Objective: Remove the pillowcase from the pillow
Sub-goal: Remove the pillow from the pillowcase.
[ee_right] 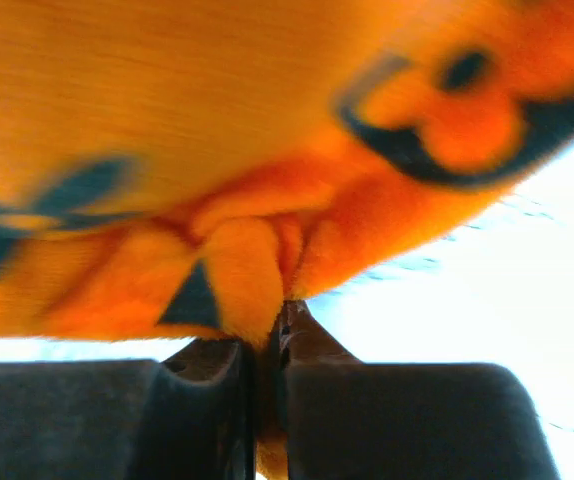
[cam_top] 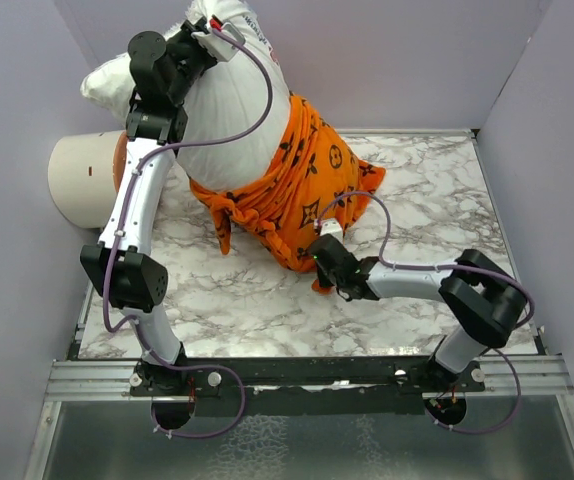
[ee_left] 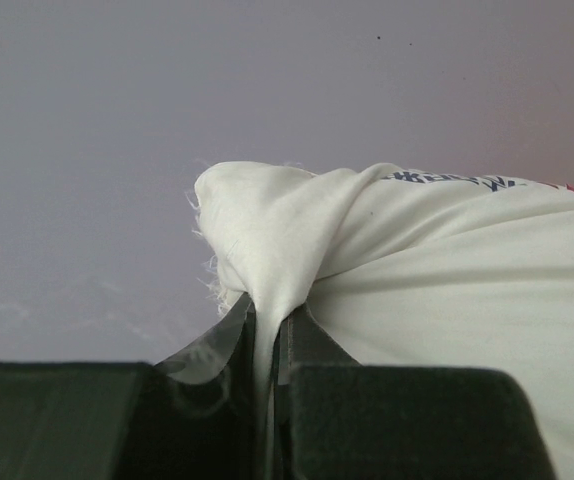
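Observation:
The white pillow is lifted at the back left, its top corner pinched in my left gripper. In the left wrist view the jaws are shut on a fold of white pillow cloth, with my left gripper just below it. The orange pillowcase with black motifs hangs bunched around the pillow's lower half, down to the marble table. My right gripper is at the pillowcase's lower edge. In the right wrist view, my right gripper is shut on a fold of orange pillowcase.
A cream cylinder lies at the left edge beside the left arm. Purple-grey walls enclose the table on three sides. A metal rail runs along the near edge at the arm bases.

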Robot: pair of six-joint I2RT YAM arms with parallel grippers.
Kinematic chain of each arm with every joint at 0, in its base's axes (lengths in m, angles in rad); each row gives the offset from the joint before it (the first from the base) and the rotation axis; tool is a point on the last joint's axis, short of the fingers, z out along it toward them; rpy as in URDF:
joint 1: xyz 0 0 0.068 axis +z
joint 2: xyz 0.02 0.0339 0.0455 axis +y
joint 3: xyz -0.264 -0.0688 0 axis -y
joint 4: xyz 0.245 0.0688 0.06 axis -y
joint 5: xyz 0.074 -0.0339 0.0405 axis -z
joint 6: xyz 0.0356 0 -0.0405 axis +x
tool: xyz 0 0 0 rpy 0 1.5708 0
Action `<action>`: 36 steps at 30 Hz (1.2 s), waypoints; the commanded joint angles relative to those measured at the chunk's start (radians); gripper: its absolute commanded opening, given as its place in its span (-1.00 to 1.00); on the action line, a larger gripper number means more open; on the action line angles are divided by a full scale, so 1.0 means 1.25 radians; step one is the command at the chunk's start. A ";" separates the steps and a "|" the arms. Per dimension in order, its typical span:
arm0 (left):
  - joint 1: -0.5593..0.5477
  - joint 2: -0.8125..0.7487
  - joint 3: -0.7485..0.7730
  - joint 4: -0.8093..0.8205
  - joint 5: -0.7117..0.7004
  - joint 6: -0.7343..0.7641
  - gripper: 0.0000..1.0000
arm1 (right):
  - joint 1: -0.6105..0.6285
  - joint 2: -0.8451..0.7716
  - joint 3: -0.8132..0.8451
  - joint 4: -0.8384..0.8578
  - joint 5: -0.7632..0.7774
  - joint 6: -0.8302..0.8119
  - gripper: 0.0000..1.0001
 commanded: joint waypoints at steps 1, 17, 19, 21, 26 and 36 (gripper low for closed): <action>0.045 -0.003 0.149 0.285 -0.040 0.018 -1.00 | -0.092 -0.091 -0.090 -0.066 -0.016 0.136 -0.99; 0.302 0.186 0.462 0.346 -0.092 -0.038 -1.00 | -0.659 -0.598 -0.376 -0.086 -0.223 0.371 -0.99; 0.324 0.192 0.462 0.354 -0.095 -0.039 -1.00 | -0.752 -0.621 -0.394 -0.095 -0.279 0.367 -0.99; 0.347 0.204 0.471 0.360 -0.095 -0.036 -1.00 | -0.832 -0.632 -0.398 -0.110 -0.318 0.346 -0.99; 0.387 0.231 0.508 0.350 -0.109 -0.014 -1.00 | -0.937 -0.631 -0.362 -0.171 -0.324 0.318 -0.99; 0.450 0.278 0.553 0.334 -0.151 -0.021 -1.00 | -1.005 -0.590 -0.321 -0.181 -0.352 0.329 -0.99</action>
